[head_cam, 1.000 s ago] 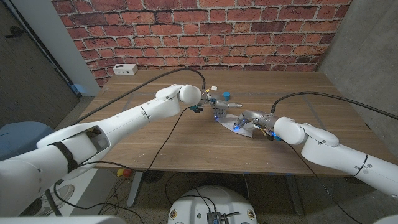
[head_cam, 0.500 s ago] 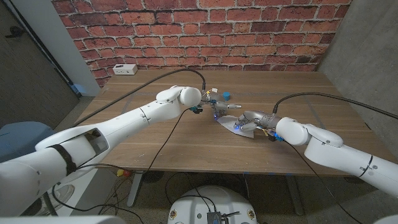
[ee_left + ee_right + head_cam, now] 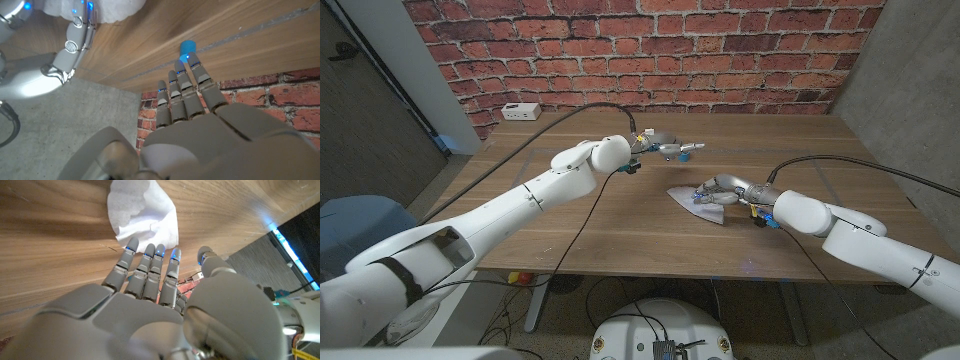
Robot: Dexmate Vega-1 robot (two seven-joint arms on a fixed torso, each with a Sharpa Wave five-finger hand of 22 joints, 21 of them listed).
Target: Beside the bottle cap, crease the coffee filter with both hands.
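Since half a second ago our left hand has lifted off the coffee filter, while our right hand has also risen and hovers low over the paper. Nearest to us, the two white arms come in from the bottom corners, the right arm lying low across the near right part of the wood. Our right hand sits at the right edge of the filter with its fingers stretched out side by side, their tips just above the crumpled white paper; it neither presses nor grips, and we see nothing pinched between the thumb and the fingers. The filter lies rumpled on the table a little right of centre, with one flap standing up near the fingertips. Farther off, our left hand hovers above the wood, left of and beyond the filter, fingers straight, close together and empty, so we read it as spread flat with nothing in it. In the left wrist view those fingertips point at the blue bottle cap, which stands on the table just past them; in the head view the cap is partly hidden behind that hand, but we can still see it there. The cap and the filter are near each other but apart. At the far left corner a small white box rests by the brick wall.
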